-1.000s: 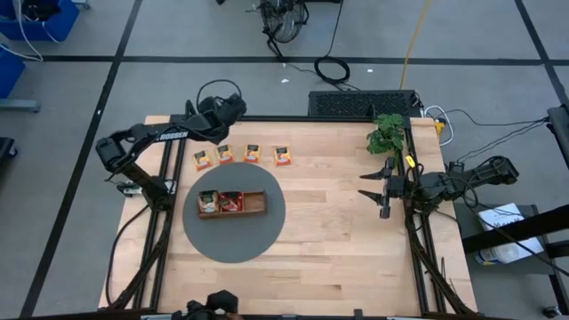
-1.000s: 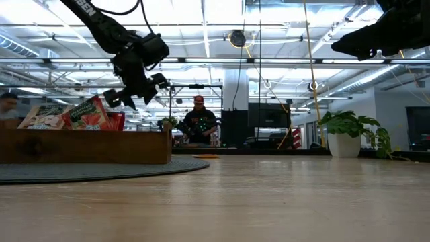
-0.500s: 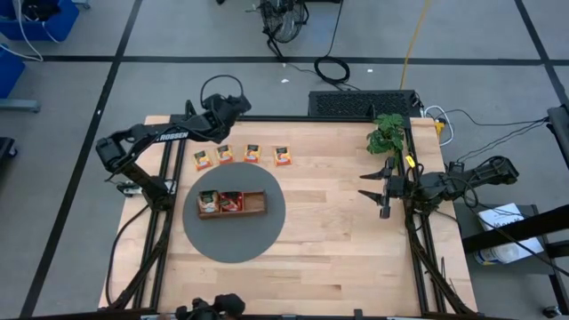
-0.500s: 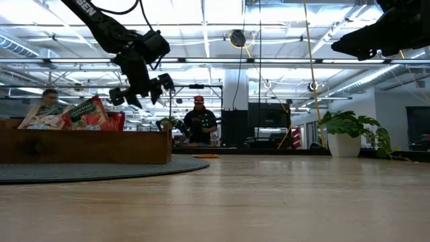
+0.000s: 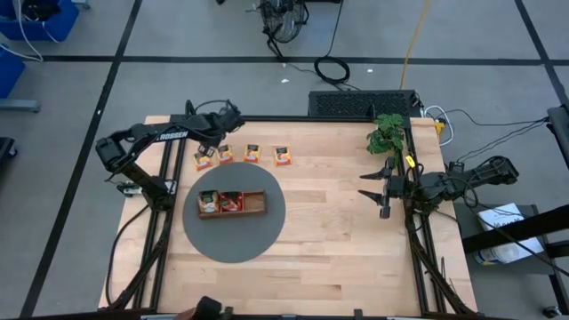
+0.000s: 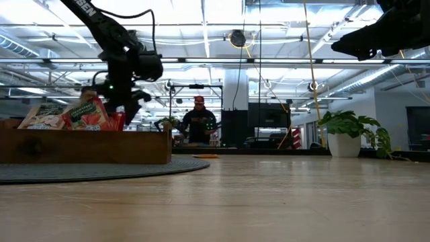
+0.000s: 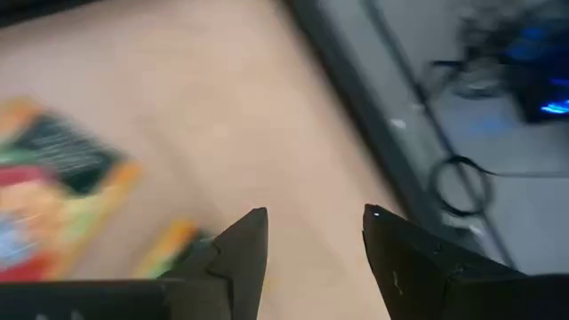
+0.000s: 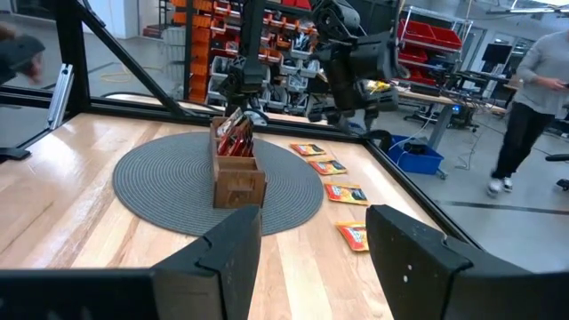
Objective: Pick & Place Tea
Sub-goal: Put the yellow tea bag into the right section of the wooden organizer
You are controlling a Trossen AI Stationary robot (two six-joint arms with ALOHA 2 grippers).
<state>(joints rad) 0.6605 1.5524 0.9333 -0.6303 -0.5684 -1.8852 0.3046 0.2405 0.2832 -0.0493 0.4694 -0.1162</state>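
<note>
1. Left gripper [image 5: 216, 142] hangs over the far-left end of the packet row; fingers [image 7: 242, 258] spread, nothing between them.
2. Four tea packets [image 5: 244, 155] lie flat on the surface [image 5: 338, 231]; nearest one [image 7: 58, 200] sits just beside the left fingers. More packets stand in the wooden tray [image 5: 232, 204] on the round mat [image 5: 267, 236].
3. Right gripper [image 5: 375, 188] waits well apart near the plant [image 5: 387, 133], fingers [image 8: 233, 249] spread, empty.
4. Risk: the packet lies flat and thin; descending off-centre, the fingers would likely push it sideways or scrape the surface, and pinching near its edge could let it slip.
</note>
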